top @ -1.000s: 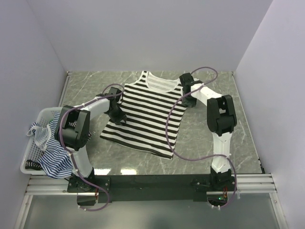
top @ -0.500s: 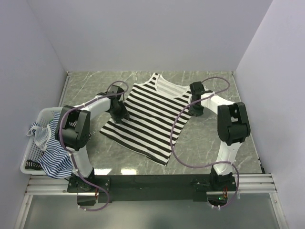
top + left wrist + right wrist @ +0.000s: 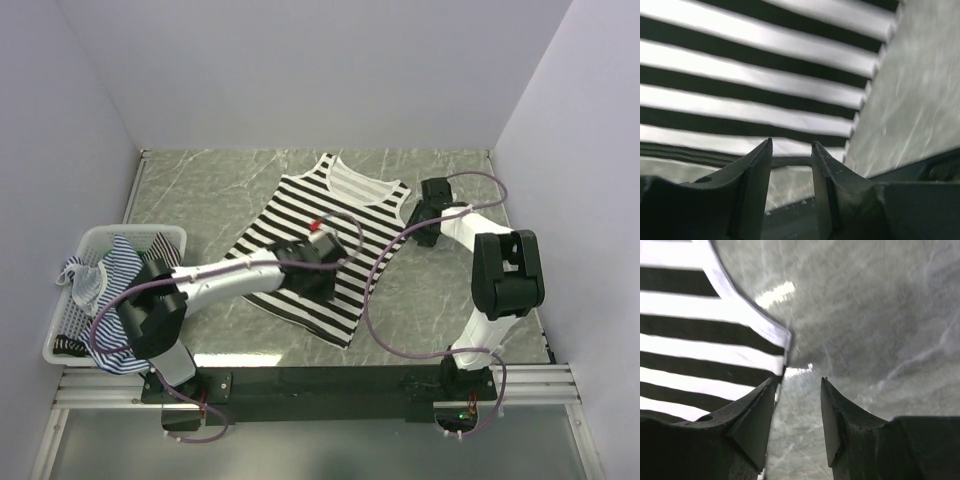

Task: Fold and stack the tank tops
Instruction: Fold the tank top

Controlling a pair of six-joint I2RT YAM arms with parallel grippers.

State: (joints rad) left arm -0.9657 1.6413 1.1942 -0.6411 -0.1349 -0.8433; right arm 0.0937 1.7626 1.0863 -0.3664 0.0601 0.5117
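Marbled grey table (image 3: 200, 190) with black-and-white tank top (image 3: 300, 215); left end effector (image 3: 791, 145) and right end effector (image 3: 797, 380) half-open, empty.

One black-and-white tank top (image 3: 300, 215) lies on the one table (image 3: 200, 190). There is one basket (image 3: 150, 232), and the heap in it shows at least one blue-striped top (image 3: 122, 258), one pale piece (image 3: 85, 280) and one dark-striped scrap (image 3: 65, 345); how many tops that heap makes cannot be told. The arms number two, a left arm (image 3: 225, 280) and a right arm (image 3: 508, 275). Each carries one gripper, so two: the left gripper (image 3: 790, 150) and the right gripper (image 3: 797, 385). Each gripper shows two fingers (image 3: 752, 170), four in all. Two purple cables run, a left cable (image 3: 357, 232) and a right cable (image 3: 400, 347). Three walls (image 3: 300, 70) stand around the table.
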